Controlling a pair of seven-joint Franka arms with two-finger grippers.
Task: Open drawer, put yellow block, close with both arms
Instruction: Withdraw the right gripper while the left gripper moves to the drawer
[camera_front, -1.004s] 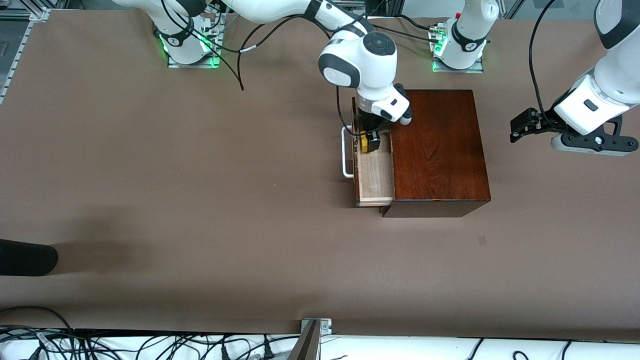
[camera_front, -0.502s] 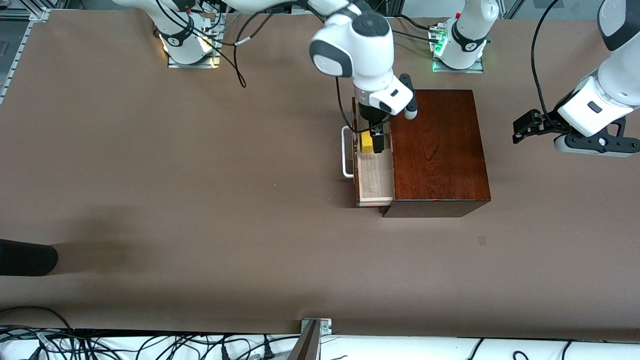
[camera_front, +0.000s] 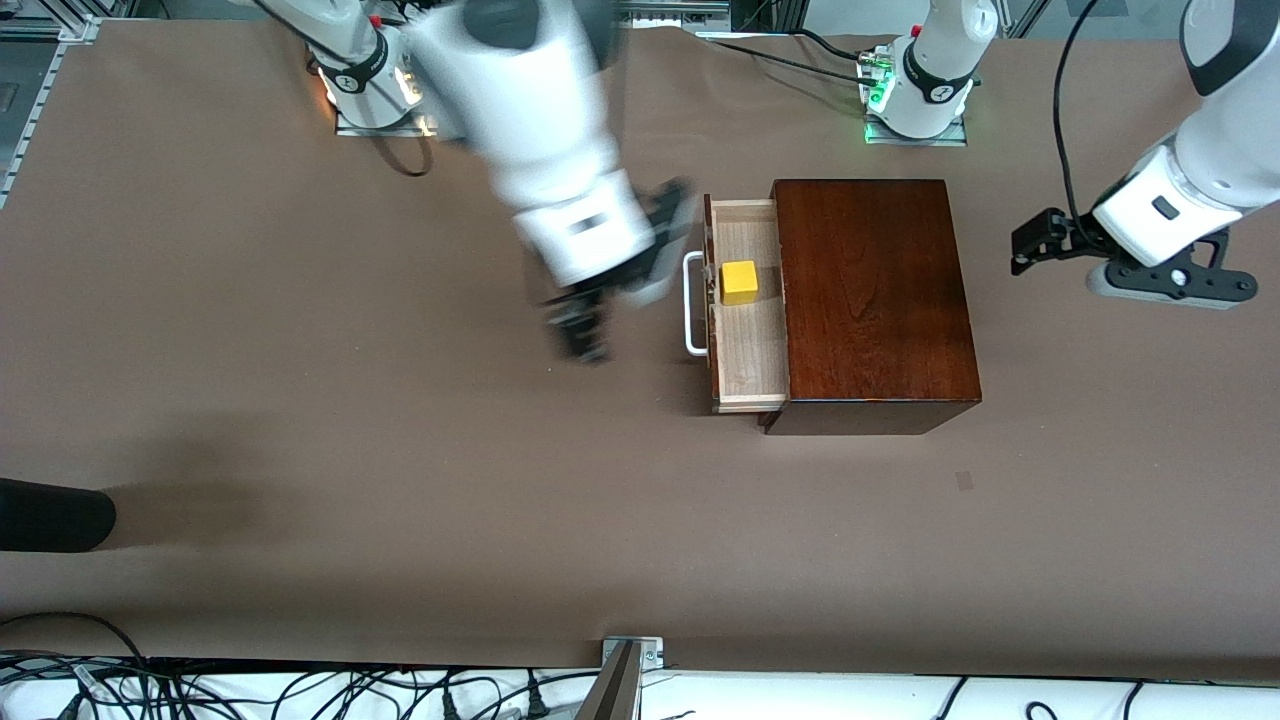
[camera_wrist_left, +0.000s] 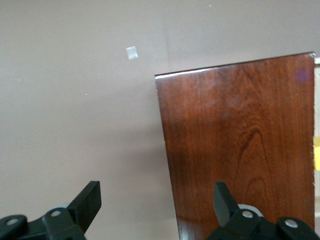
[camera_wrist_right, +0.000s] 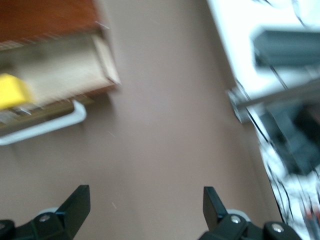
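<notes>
So we see the yellow block sitting in the pulled-out drawer of the wooden box, clear of both grippers. Our right gripper is up over bare table beside the white handle, jaws wide and empty. Left gripper hangs by the box's other end, jaws wide too.

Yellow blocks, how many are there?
1. The yellow block sits in the open drawer, toward the end farther from the front camera. The part of the drawer inside the box is hidden.
</notes>
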